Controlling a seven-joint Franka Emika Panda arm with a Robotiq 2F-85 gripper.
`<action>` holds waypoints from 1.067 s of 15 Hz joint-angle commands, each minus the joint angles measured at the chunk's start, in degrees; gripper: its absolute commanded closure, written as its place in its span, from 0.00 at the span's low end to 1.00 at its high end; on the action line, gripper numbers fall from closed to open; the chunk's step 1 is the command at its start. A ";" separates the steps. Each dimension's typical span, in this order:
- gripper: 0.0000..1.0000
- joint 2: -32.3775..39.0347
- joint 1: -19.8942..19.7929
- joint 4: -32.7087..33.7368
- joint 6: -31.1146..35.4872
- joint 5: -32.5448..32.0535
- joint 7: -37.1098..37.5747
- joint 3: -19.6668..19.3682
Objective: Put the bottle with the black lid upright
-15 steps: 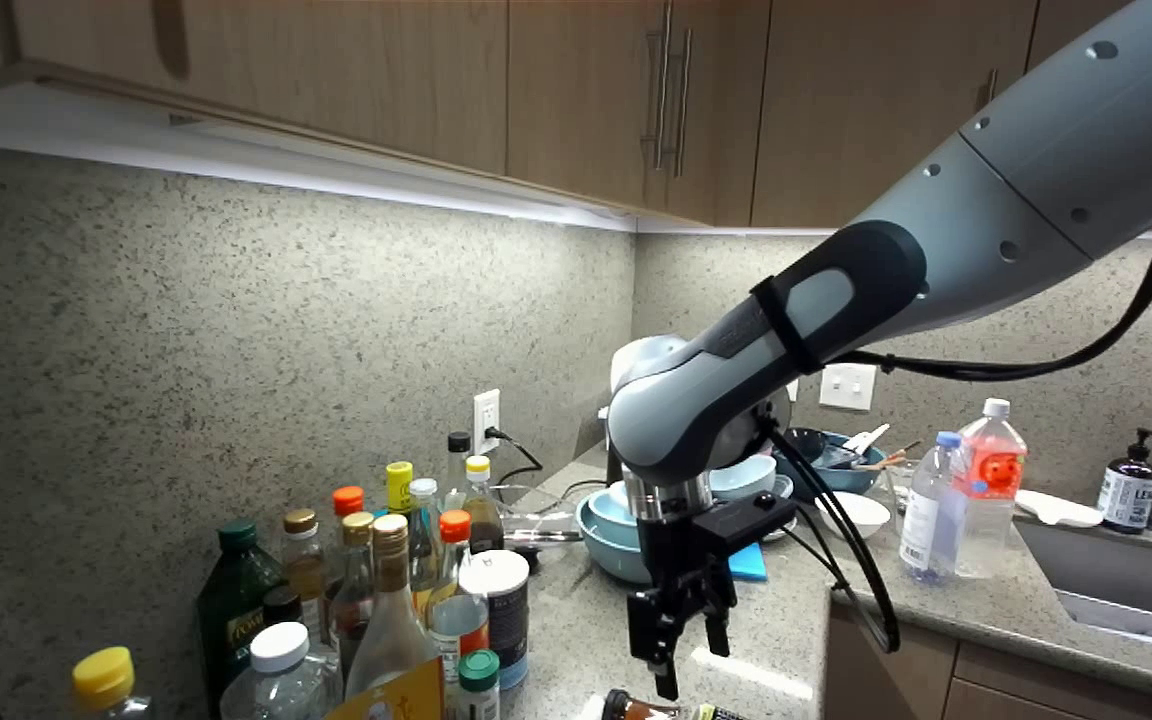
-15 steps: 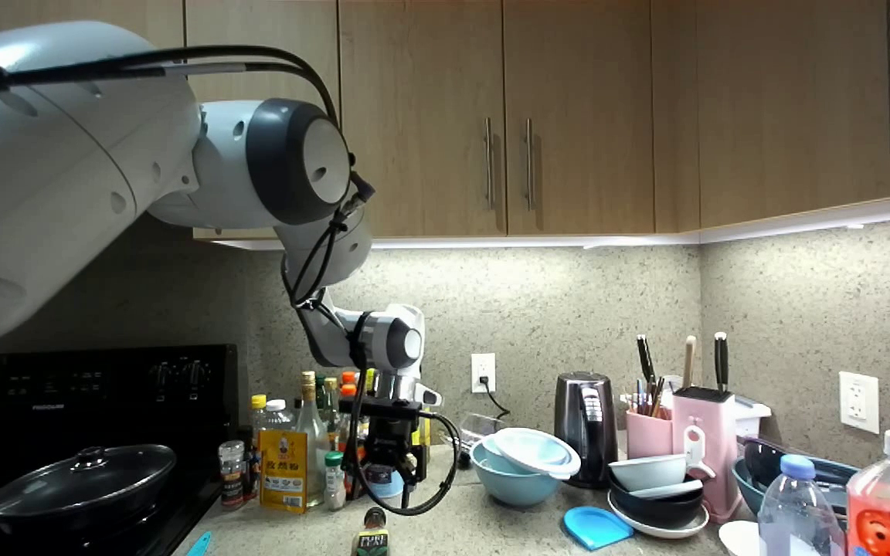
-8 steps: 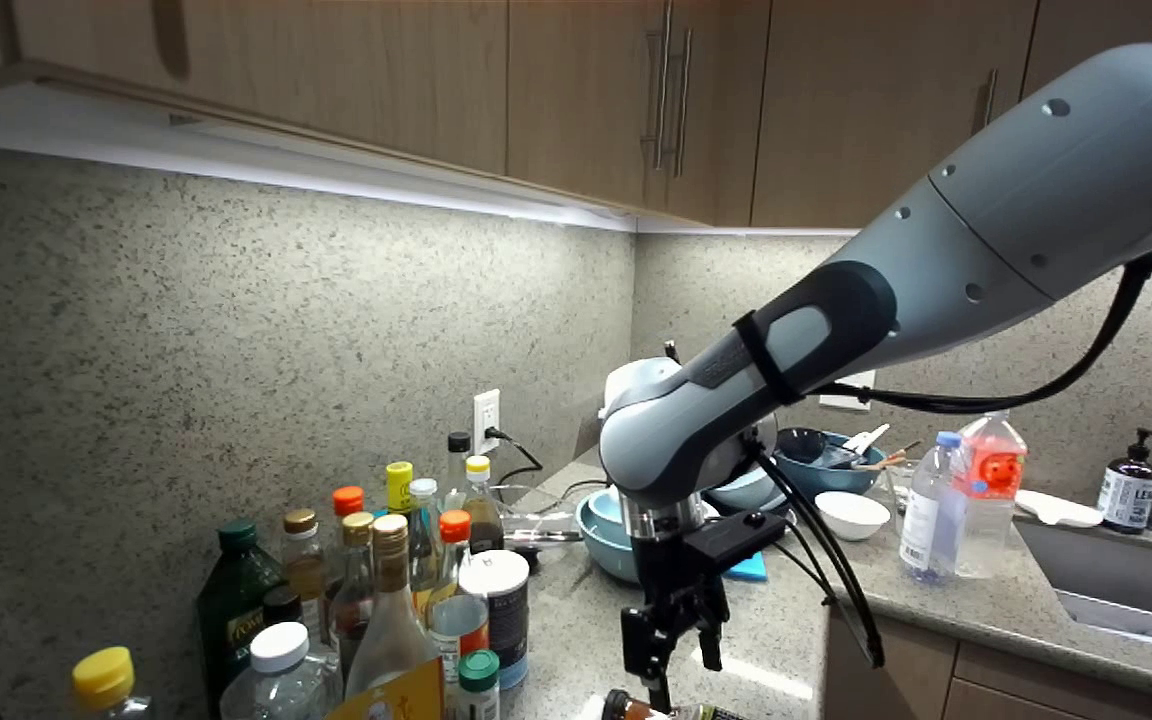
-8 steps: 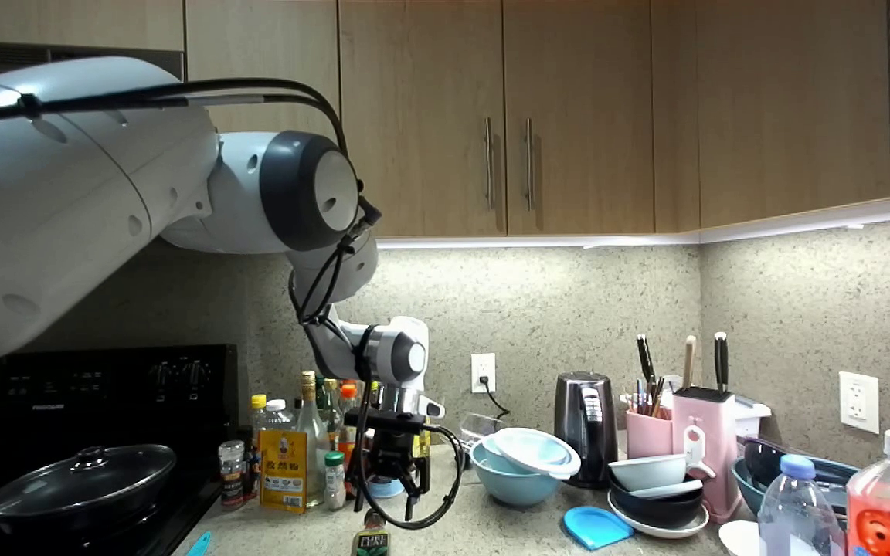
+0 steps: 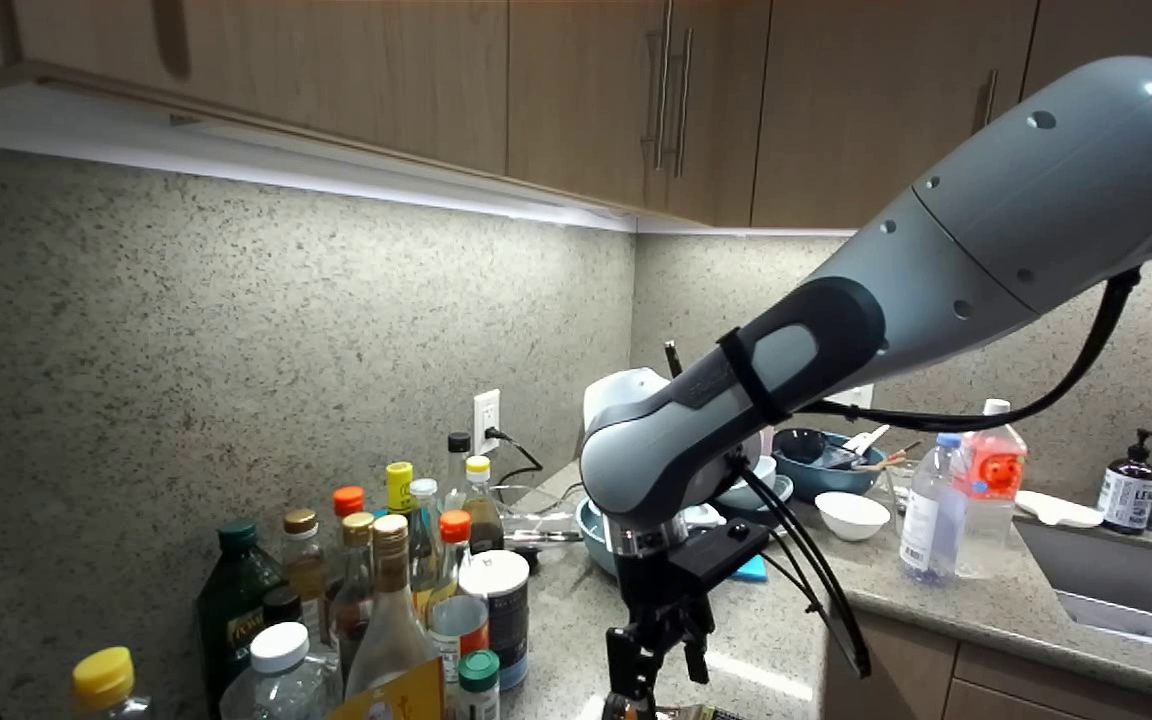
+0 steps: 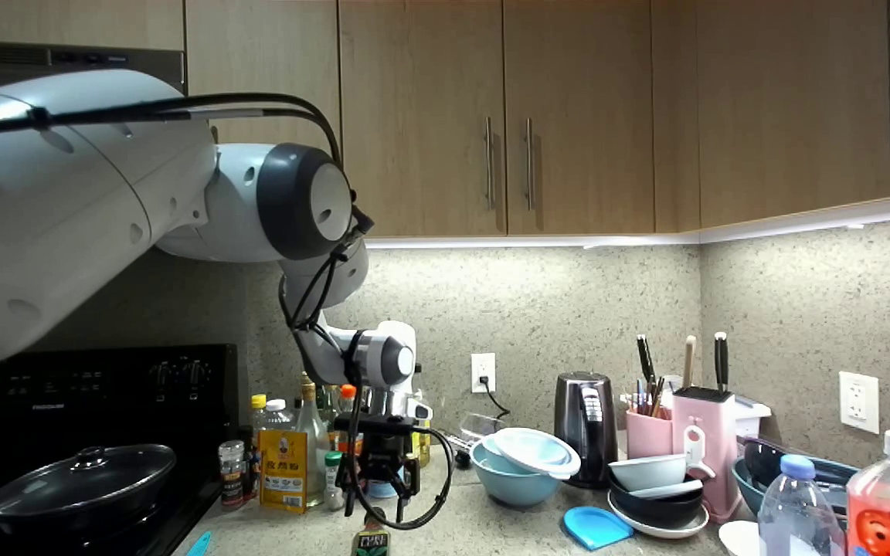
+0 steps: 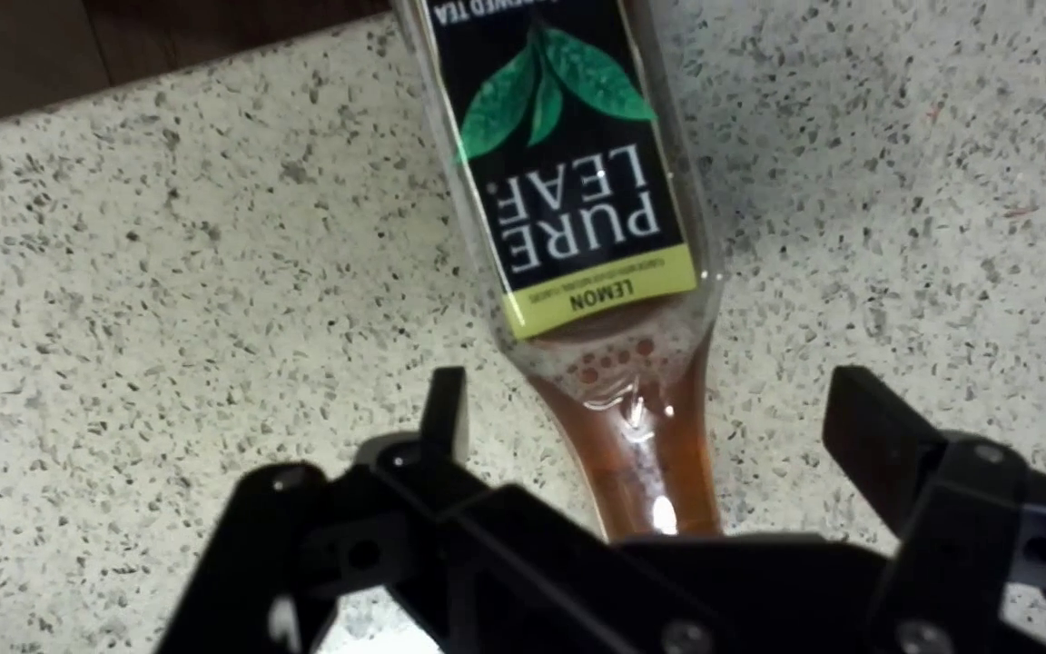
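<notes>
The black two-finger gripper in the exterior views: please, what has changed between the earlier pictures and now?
The gripper has moved downward in both exterior views, closer to the lying, narrow-necked Pure Leaf bottle of reddish-brown tea. Nothing was taken hold of or let go; the jaws stand apart. The bottle and the round light blue bowls stayed in place.

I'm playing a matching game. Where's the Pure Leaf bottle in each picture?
In an exterior view: Pure Leaf bottle, at the bottom edge, right of center, mostly cut off.
In an exterior view: Pure Leaf bottle, bottom edge, left of center.
In the wrist view: Pure Leaf bottle, from the top edge down past the middle.
Shared landmark: the gripper, near it in all three.
</notes>
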 commanded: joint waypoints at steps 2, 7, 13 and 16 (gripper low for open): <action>0.00 -1.57 1.49 -3.64 1.39 -3.23 -1.67 -0.07; 0.00 1.35 -1.03 0.87 -2.47 -2.30 -5.09 0.54; 0.00 5.33 -2.78 6.85 -10.64 -2.96 -9.01 0.25; 0.00 5.50 -1.73 7.28 -11.14 -3.46 -8.74 0.54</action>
